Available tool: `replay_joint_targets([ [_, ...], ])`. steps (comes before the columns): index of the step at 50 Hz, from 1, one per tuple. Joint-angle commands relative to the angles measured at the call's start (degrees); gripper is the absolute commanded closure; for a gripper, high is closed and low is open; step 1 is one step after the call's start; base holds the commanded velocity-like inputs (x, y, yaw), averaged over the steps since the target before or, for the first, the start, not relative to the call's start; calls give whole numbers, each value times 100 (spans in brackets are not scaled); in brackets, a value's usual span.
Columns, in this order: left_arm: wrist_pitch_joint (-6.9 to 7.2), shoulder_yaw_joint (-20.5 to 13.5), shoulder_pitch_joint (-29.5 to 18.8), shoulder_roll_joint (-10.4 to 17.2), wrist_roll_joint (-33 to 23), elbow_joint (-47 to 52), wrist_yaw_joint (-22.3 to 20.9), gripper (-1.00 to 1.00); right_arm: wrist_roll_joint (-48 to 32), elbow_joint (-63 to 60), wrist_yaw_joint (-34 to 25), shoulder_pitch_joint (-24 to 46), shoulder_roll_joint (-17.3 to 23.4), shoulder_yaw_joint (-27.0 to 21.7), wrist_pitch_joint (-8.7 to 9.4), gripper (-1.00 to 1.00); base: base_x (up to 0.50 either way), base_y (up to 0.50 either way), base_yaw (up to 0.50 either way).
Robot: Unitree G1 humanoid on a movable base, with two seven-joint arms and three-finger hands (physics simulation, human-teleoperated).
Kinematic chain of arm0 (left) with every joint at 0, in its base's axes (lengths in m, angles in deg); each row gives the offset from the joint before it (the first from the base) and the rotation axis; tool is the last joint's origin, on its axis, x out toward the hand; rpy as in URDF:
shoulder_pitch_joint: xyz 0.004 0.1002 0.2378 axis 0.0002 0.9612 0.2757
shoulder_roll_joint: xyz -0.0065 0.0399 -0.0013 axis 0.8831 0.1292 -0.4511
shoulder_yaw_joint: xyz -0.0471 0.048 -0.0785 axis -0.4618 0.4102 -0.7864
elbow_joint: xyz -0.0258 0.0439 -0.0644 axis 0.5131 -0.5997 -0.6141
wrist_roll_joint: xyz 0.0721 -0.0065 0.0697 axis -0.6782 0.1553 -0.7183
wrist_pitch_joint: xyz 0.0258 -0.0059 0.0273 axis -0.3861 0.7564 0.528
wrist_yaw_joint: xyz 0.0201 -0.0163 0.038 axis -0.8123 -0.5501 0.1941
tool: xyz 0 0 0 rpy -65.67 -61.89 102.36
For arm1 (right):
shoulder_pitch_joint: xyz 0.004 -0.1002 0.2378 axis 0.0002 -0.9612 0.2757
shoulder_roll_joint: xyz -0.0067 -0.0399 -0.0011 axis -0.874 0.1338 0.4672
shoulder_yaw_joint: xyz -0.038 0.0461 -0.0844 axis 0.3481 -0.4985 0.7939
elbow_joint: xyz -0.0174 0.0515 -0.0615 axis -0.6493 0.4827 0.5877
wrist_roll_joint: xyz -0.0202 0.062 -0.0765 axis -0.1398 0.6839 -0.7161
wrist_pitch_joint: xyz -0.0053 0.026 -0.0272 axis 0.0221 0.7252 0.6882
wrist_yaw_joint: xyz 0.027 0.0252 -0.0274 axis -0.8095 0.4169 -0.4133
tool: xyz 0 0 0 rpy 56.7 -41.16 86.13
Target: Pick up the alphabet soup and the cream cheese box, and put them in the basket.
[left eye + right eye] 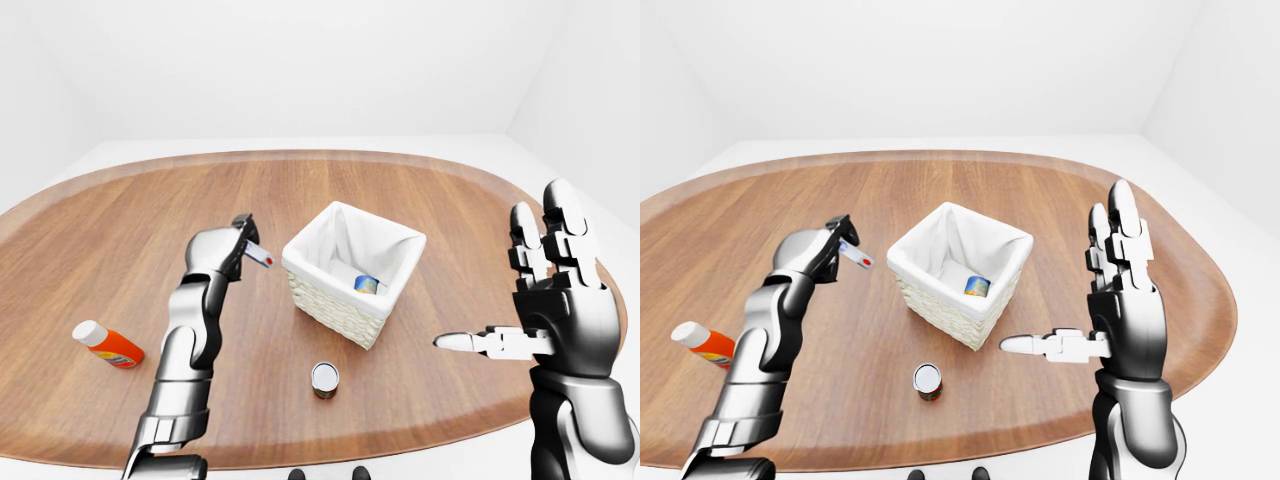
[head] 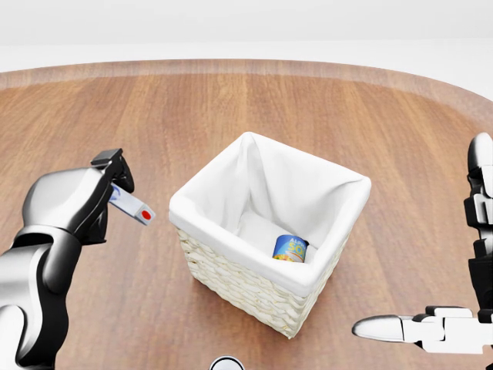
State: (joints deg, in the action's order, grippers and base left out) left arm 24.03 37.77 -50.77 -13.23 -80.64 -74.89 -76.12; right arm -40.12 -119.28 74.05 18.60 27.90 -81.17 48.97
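Note:
The wicker basket (image 2: 231, 266) with a white cloth lining stands at the middle of the wooden table. The alphabet soup can (image 2: 290, 248) lies inside it on the bottom. My left hand (image 2: 108, 189) is shut on the cream cheese box (image 2: 134, 206), a small white and blue box with a red dot, held in the air to the left of the basket's rim. My right hand (image 1: 530, 300) is open and empty, fingers spread, to the right of the basket.
A small can (image 1: 324, 379) stands on the table below the basket in the left-eye view. An orange bottle with a white cap (image 1: 108, 345) lies at the left. The oval table's edge (image 1: 420, 445) runs along the bottom.

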Motion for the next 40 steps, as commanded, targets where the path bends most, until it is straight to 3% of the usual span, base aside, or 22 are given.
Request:
replay_joint_targets([
  [1, 0, -41, -34, -139, 352, 925, -424, 100, -4, -17, -7, -15, -6, 8, 0, -100, 0, 0, 0],
  [13, 0, 49, -207, -303, 141, 1585, -897, 100, -64, 77, -11, -39, -12, 56, 0, -100, 0, 0, 0],
  [16, 0, 45, -464, -280, 70, 1682, -1129, 100, -96, 67, -3, -42, -10, 84, 0, -100, 0, 0, 0],
  [29, 0, 287, -911, -554, -115, 1775, -1399, 100, -97, 151, -20, -54, -11, 61, 0, -100, 0, 0, 0],
  [40, 0, 463, -996, -814, -265, 1926, -1566, 100, -99, 167, -24, -60, -17, 56, 0, -100, 0, 0, 0],
])
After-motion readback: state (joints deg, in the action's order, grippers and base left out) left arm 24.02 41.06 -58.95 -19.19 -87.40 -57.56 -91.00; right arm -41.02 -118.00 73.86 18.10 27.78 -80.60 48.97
